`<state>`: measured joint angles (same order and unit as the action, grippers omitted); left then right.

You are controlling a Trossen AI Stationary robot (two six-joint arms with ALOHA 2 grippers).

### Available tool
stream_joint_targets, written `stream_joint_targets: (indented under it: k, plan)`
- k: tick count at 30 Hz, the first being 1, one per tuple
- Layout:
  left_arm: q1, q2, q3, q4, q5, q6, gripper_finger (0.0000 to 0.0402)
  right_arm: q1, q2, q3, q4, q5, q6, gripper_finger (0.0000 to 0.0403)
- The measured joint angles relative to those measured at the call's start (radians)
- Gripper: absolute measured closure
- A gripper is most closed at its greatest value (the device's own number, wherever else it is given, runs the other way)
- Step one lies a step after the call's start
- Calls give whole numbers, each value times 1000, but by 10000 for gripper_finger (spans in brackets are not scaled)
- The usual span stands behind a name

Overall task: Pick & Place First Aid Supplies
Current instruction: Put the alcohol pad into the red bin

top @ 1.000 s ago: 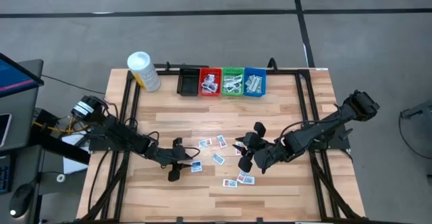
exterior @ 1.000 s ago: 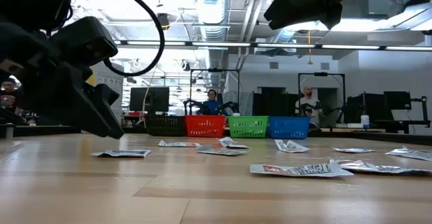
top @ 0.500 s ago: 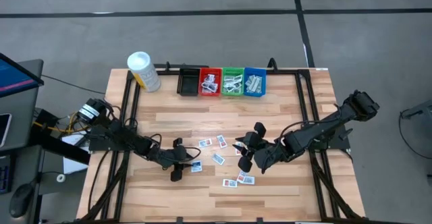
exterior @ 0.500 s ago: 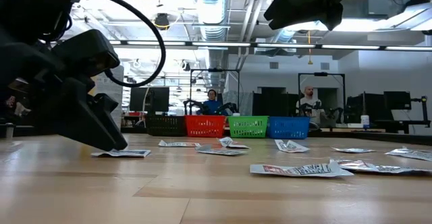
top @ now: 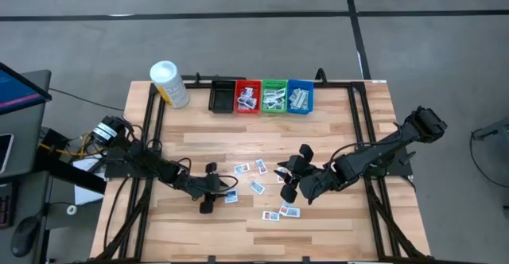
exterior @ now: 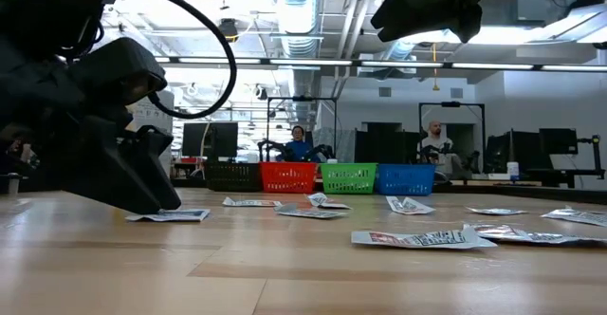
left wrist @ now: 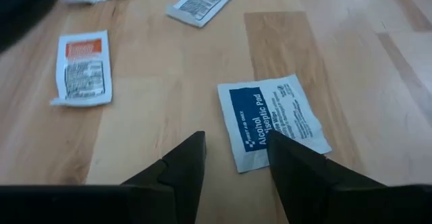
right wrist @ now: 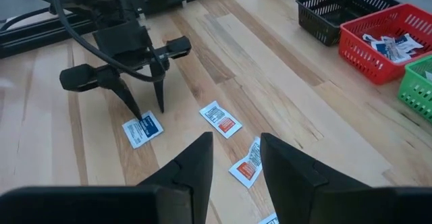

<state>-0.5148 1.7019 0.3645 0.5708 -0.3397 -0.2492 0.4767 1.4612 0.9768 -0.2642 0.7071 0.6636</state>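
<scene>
reaching with our left gripper (left wrist: 236,160), fingers spread over a blue packet (left wrist: 273,119) near the table's (top: 334,141) middle; some packets fill the bins (top: 261,96), several remain loose.

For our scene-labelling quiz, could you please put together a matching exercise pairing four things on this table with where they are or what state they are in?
Things:
1. black bin
2. red bin
3. alcohol pad packet
4. yellow bottle

Places or states:
A. lying flat on the wood at the tips of the open left gripper
B. standing at the table's far left corner, beside the bins
C. empty, at the left end of the bin row
D. holding a few packets, between the black and green bins

Pairs: 1-C, 2-D, 3-A, 4-B
</scene>
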Motion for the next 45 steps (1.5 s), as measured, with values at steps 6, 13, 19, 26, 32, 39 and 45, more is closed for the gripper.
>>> stream_joint_targets:
  k: [6, 13, 19, 26, 32, 39, 45]
  plan:
    - [0, 0, 1, -5, 5, 93, 250, 1, 0, 0, 0, 0, 4, 285]
    - [1, 0, 2, -10, 58, 118, 328, 1, 0, 0, -2, 0, 11, 285]
    - [1, -1, 1, -9, 75, 109, 393, 1, 0, 0, -4, 0, 11, 285]
    - [1, -7, -5, 23, 82, 88, 396, 1, 0, 0, -4, 0, 11, 285]
    - [0, -53, 6, -5, 45, 114, 395, 1, 0, 0, -6, 0, 10, 285]
    - [34, -90, 7, -5, -1, 148, 395, 1, 0, 0, -11, -1, 10, 285]
    - [90, -90, 9, 4, -4, 148, 396, 5, 36, -2, -11, -4, 11, 285]
